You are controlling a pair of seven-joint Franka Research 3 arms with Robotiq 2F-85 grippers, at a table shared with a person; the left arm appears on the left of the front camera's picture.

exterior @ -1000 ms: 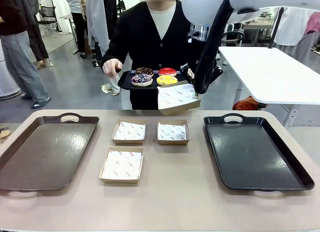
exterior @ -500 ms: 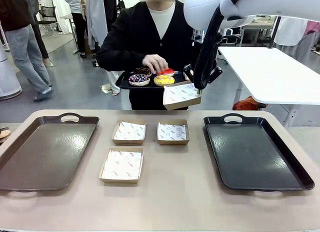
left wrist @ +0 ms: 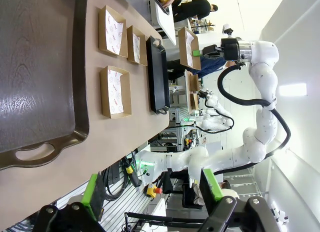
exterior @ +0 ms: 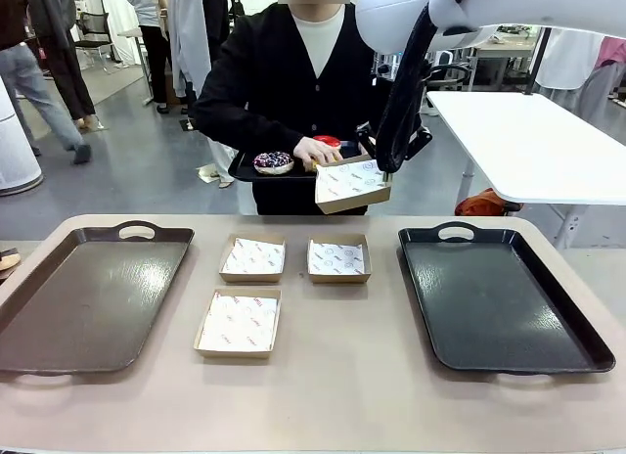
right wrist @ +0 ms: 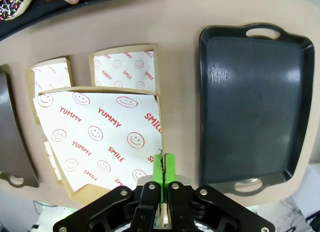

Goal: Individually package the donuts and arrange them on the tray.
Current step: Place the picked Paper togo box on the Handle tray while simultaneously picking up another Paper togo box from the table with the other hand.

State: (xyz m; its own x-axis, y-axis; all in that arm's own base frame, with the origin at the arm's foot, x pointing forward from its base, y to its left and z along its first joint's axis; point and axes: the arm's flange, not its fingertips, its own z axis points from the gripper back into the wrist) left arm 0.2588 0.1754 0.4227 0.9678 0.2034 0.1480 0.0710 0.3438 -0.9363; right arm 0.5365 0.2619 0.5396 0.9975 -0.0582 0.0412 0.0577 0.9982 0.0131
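Desk [exterior: 333, 405]: tan top, rounded corners. Left end: brown tray [exterior: 88, 297], flat, a handle at each short end. Right end: black tray [exterior: 499, 297], same form, glossy. Between the trays, well apart from both, are three shallow cardboard boxes lined with white printed paper: back-left box [exterior: 253, 257], back-right box [exterior: 337, 258] just beside it, front box [exterior: 239, 323] nearer, before the back-left one

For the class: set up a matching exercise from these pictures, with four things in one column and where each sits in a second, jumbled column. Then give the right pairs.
1. lined box
2. black tray
3. brown tray
4. sprinkled donut

A. on the small tray that the person holds
B. on the table, robot's left side
C. pinched by the right gripper, off the table
D. on the table, robot's right side

Pairs: 1-C, 2-D, 3-B, 4-A
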